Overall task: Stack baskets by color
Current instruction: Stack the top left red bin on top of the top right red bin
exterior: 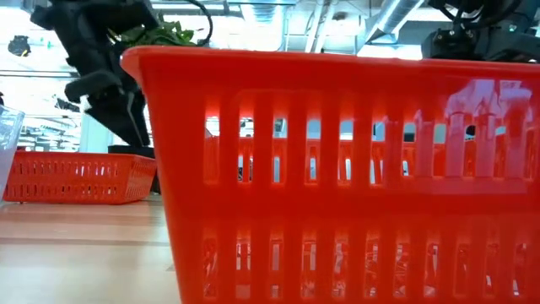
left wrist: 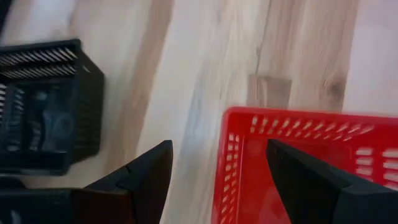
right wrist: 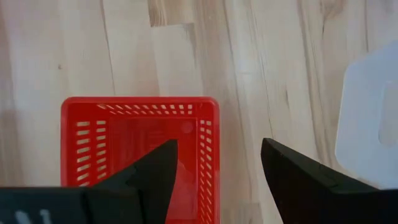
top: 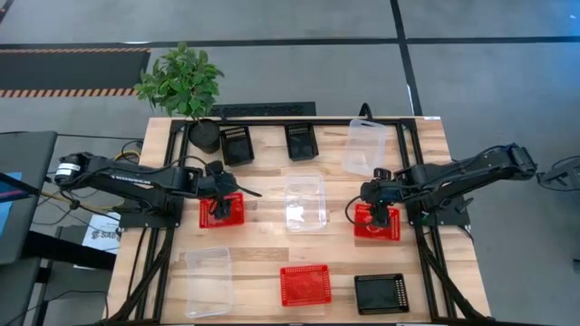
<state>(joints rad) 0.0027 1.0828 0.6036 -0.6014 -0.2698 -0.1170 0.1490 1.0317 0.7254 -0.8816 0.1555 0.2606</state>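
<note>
Nothing had yet been stacked, as far as the high view showed: all nine baskets lay singly on the desk (top: pixel 263 254), none nested in another. Taking the clear basket in the middle of the desk (top: pixel 305 201) as the landmark, a red basket (top: pixel 221 210) lay to its left and another red basket (top: pixel 376 221) to its right, while the third red basket (top: pixel 304 284) sat nearer the front edge, just below the landmark. Two black baskets (top: pixel 237 144) (top: pixel 301 141) stood along the far edge beyond it, close to the potted plant (top: pixel 186 86), and the third black basket (top: pixel 381 293) sat at the front right. A second clear basket (top: pixel 364 146) lay beyond and right of the landmark, a third (top: pixel 207 269) to its front left. The left gripper (left wrist: pixel 217 180) hung over the left red basket with its fingers apart, one on each side of the basket's wall, not clamped. The right gripper (right wrist: pixel 219 174) hung likewise over the right red basket, fingers wide apart across one wall, gripping nothing. The work appeared to be at its very start: both arms seemed poised to take a red basket, and all three colour stacks remained to be built.
</note>
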